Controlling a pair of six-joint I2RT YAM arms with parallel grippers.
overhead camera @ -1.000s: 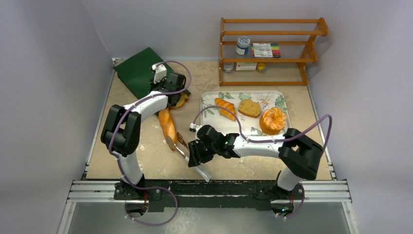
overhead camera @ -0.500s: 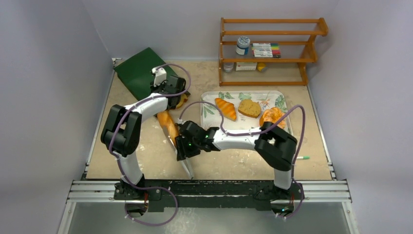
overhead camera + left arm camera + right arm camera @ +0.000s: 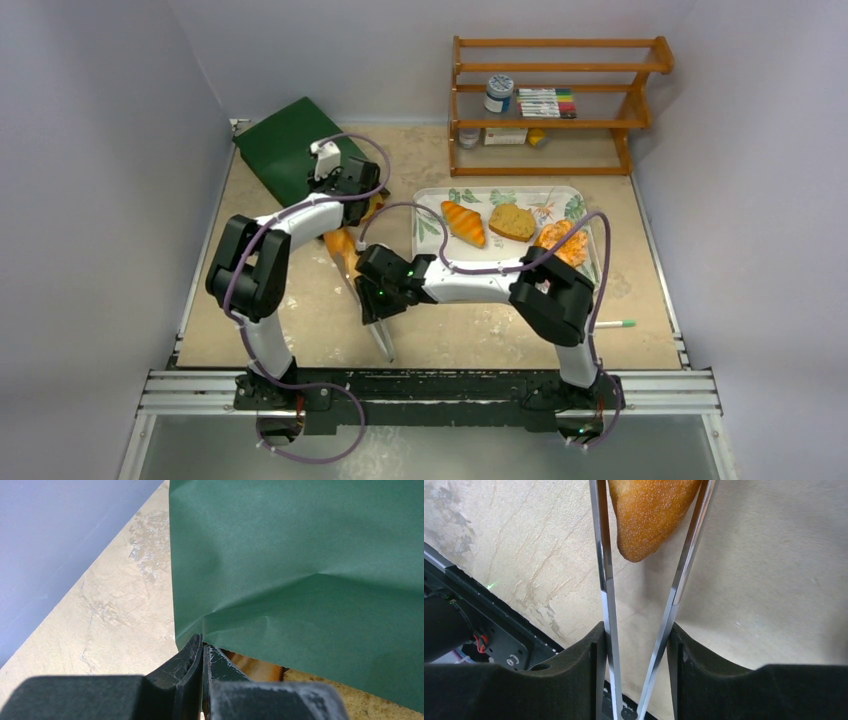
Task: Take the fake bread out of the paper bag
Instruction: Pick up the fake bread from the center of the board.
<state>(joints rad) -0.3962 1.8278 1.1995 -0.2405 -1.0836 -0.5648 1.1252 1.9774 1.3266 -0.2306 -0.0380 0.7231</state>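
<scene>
1. Bag first: the large dark green paper bag [image 3: 285,145] lies in the upper left of the top view, with its mouth turned toward the centre.
2. The left gripper [image 3: 202,652] is clenched on the bag's lower edge. An orange-tan bread piece [image 3: 250,666] peeks out beneath that edge.
3. The right gripper [image 3: 636,640] grasps a pair of shiny metal tongs [image 3: 605,580], its black pads pressed against both arms.
4. The long golden-orange baguette [image 3: 649,515] lies on the tan table [image 3: 300,320] just below the bag's mouth. Its tip sits between the tong arms.
5. Right of centre, a floral tray [image 3: 478,197] holds a golden croissant [image 3: 462,222], a brown bread slice [image 3: 512,221] and a crinkly orange pastry [image 3: 558,238].
</scene>
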